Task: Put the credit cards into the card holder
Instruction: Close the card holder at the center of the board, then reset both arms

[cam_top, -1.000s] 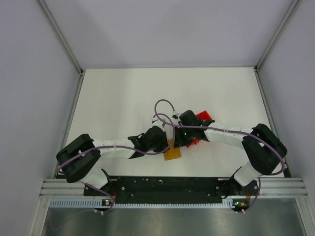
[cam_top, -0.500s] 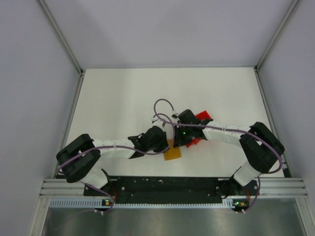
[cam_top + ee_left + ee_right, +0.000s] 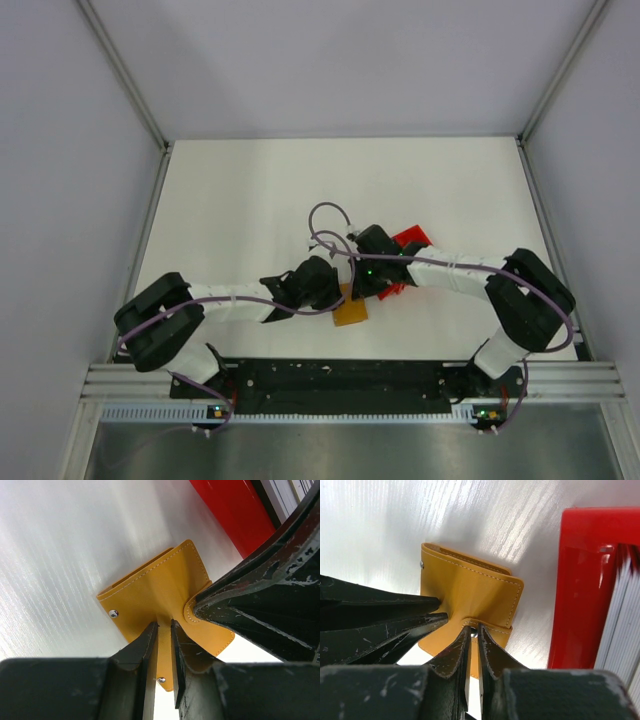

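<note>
Moved: right arm has slid slightly left since a second ago; left arm has held its place.
Card holder (image 3: 350,310): lies on the white table (image 3: 250,200) between the two wrists, just beside the red tray (image 3: 412,238), one flap lifted.
Left gripper (image 3: 163,625): fingers nearly together, resting on the holder's face.
Right gripper (image 3: 472,630): narrow gap, pressing on the holder's small strap.
Credit cards: cannot tell for sure; pale striped edges show inside the tray.

Top view: overhead, from behind the arms. Wrist views: close behind left gripper (image 3: 163,626) and right gripper (image 3: 474,630), sharing the card holder (image 3: 160,585).
</note>
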Controlling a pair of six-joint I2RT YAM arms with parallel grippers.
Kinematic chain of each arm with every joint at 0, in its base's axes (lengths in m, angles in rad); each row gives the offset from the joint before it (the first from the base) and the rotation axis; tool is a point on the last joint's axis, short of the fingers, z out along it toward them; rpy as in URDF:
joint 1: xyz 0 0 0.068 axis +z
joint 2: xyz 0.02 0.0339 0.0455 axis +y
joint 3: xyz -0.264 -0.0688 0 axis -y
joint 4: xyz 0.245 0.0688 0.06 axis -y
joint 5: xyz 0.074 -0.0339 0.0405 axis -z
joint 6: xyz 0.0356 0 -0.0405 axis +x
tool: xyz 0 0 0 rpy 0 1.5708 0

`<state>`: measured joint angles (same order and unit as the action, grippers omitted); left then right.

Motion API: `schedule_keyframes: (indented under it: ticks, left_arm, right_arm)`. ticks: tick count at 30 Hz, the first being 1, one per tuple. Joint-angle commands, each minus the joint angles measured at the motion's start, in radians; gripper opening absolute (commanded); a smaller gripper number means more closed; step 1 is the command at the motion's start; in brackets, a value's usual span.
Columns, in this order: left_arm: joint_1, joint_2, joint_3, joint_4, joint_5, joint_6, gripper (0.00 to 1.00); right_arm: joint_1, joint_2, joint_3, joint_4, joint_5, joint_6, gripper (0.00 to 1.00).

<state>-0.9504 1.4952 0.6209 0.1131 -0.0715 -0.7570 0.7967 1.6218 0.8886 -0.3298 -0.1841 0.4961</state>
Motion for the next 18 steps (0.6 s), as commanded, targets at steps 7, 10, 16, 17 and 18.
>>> schedule_keyframes:
  ticks: [7, 10, 16, 17, 18]
  left_arm:
    - [-0.007, -0.006, -0.03, -0.033, -0.033, -0.011, 0.28]
    - [-0.007, -0.055, -0.027, -0.044, -0.057, -0.004, 0.37]
    - [-0.007, -0.15, 0.002, -0.107, -0.129, 0.013, 0.55]
    - [-0.007, -0.164, 0.002, -0.108, -0.142, 0.015, 0.58]
    - [-0.007, -0.173, 0.003, -0.11, -0.148, 0.016, 0.62]
  right_arm:
    - [0.041, -0.035, -0.047, 0.087, 0.083, 0.01, 0.17]
    - [0.021, -0.149, -0.043, 0.113, 0.071, 0.012, 0.26]
    - [-0.043, -0.284, -0.109, 0.117, 0.084, 0.028, 0.34]
    - [-0.054, -0.29, -0.126, 0.115, 0.083, 0.033, 0.34]
    - [-0.063, -0.293, -0.146, 0.115, 0.078, 0.035, 0.34]
